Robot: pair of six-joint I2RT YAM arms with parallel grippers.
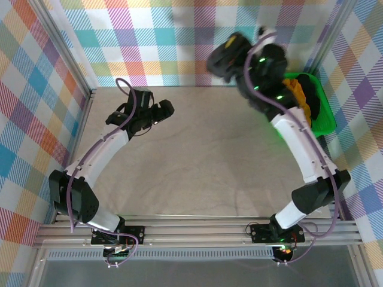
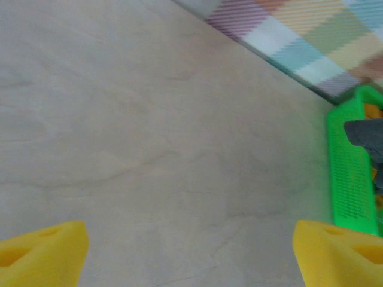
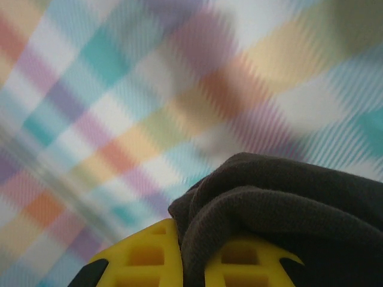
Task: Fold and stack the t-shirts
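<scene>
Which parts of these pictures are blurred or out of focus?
Top external: the held dark shirt looks motion-smeared, the table sharp. Left wrist: the near yellow fingers are soft. Right wrist: the plaid wall is blurred, the shirt's weave crisp.

Bright, even overhead light; faint soft shadows lie on the counter [image 1: 203,161]. Right wrist view: wall [image 3: 119,89] smeared with blur, shirt [image 3: 269,203] sharper. The left claw [image 2: 191,260] tips look soft.

On my right wrist view the plaid wall [image 3: 119,89] is blurred, and the charcoal t-shirt [image 3: 281,209] runs off the frame's lower right, covering the gap of the right tool [image 3: 191,254]. On my left wrist view the green basket [image 2: 350,197] is cut by the right edge.
</scene>
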